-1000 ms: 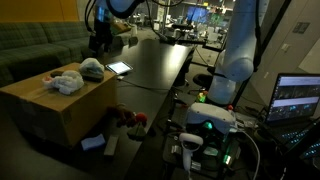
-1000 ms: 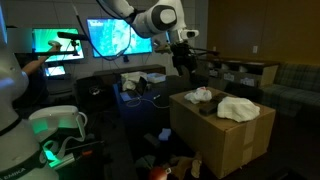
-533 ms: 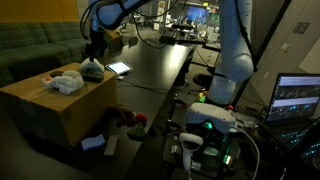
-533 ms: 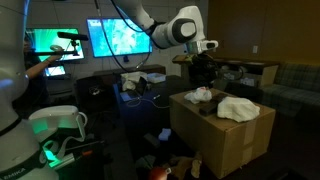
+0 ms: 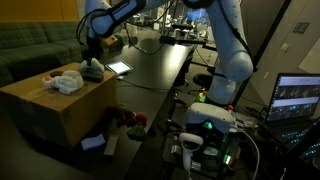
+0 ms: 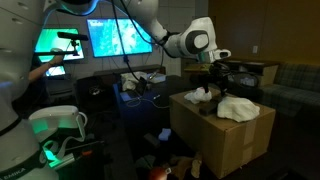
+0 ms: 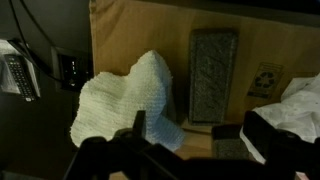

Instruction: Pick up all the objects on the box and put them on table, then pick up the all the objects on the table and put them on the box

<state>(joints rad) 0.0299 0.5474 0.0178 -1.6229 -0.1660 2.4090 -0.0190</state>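
A cardboard box carries a white crumpled cloth and a pale knit cloth. Both exterior views show them; in an exterior view the box has the white cloth and the pale cloth on top. In the wrist view the pale cloth lies beside a grey rectangular block, with the white cloth at the right edge. My gripper is open, just above the box top, its fingers beside the pale cloth. It also shows in both exterior views.
A long dark table runs behind the box with a phone-like device on it. Loose items lie on the table by the box. A laptop and the robot base stand to the side.
The arm has shifted sideways over the box and come down. The gripper now hangs just above the cloths. Nothing has been grasped.
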